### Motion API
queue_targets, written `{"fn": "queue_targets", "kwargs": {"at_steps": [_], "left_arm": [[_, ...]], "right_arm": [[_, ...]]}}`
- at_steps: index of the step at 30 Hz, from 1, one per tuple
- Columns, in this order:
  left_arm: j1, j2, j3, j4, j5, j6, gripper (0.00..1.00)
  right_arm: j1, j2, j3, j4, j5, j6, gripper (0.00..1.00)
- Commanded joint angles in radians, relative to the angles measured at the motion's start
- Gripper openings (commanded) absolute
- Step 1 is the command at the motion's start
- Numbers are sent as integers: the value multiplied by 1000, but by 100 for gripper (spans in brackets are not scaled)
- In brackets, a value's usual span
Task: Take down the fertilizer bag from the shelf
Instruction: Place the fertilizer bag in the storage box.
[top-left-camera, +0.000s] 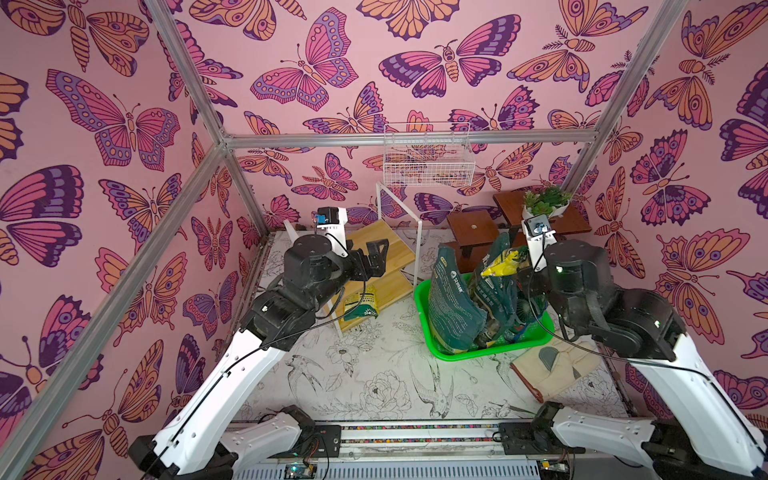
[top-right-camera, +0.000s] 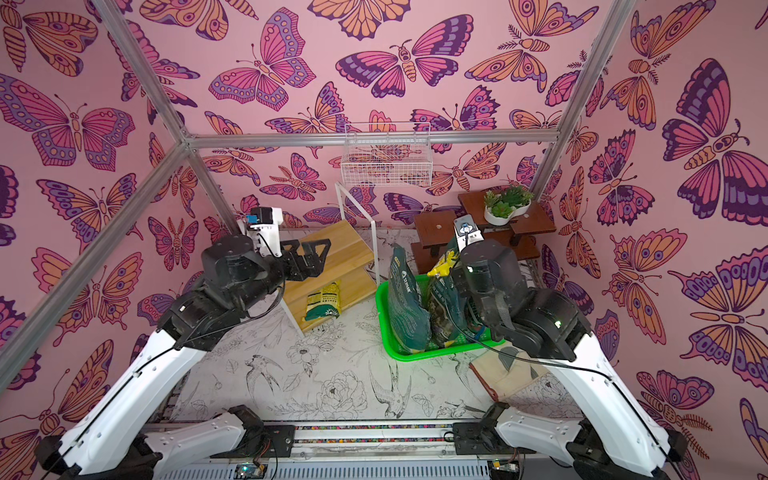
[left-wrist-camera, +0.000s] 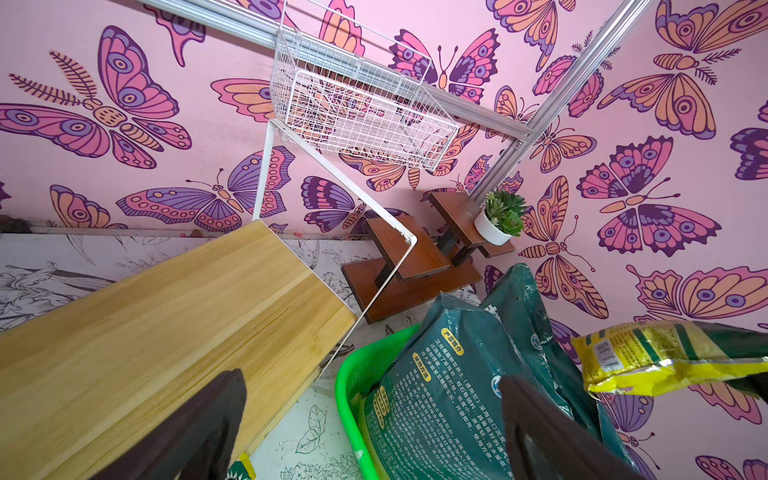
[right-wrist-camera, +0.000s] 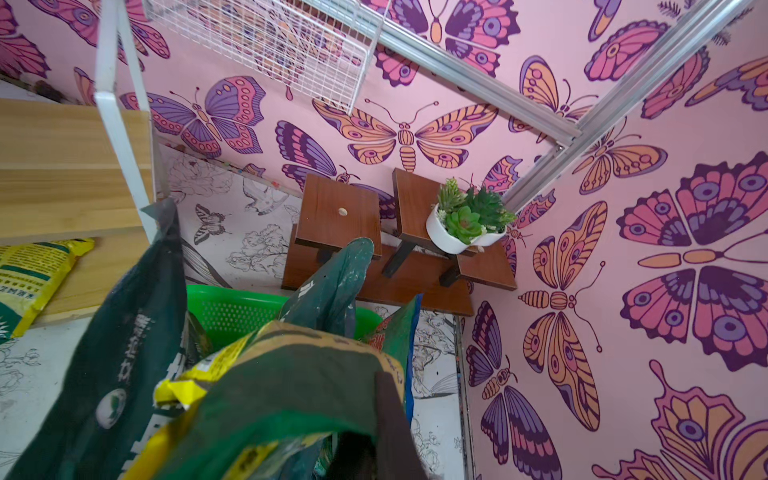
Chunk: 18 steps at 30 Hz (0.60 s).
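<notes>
Pink butterfly walls round a table (top-left-camera: 374, 374) with drawn flowers. At the right gripper (top-left-camera: 523, 270), bent arm, jaws pinched on a yellow fertilizer bag (top-left-camera: 500, 264), up in the air over the green basket (top-left-camera: 422, 299) of dark green bags (top-right-camera: 405, 307). At the left gripper (top-right-camera: 309, 251), jaws wide with nothing inside, just above the shelf (top-right-camera: 349, 245). On its low board, a second yellow bag (top-right-camera: 323, 300). Behind, a brown stand (top-right-camera: 436, 226).

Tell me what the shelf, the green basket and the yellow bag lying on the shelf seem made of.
Shelf: pale boards with visible grain, apparently matte wood; thin white frame, probably painted metal tube. Green basket: glossy, perforated walls, likely moulded plastic. Yellow bag: printed film, probably plastic, creased with a slight sheen.
</notes>
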Motion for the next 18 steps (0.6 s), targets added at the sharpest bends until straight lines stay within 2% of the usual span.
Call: {"fn": "queue_targets", "kwargs": {"at_steps": [1, 5, 12, 18], "left_arm": [[-7, -23, -29, -10, -31, -2, 100], [-7, -20, -34, -6, -39, 1, 100], [-8, -9, -40, 6, -40, 1, 100], [-8, 0, -43, 12, -42, 3, 100]], "right_arm": [[-62, -12, 3, 21, 69, 63, 0], [-70, -20, -26, 57, 113, 71, 0], [-85, -26, -70, 54, 284, 72, 0], [-127, -62, -92, 42, 323, 69, 0]]}}
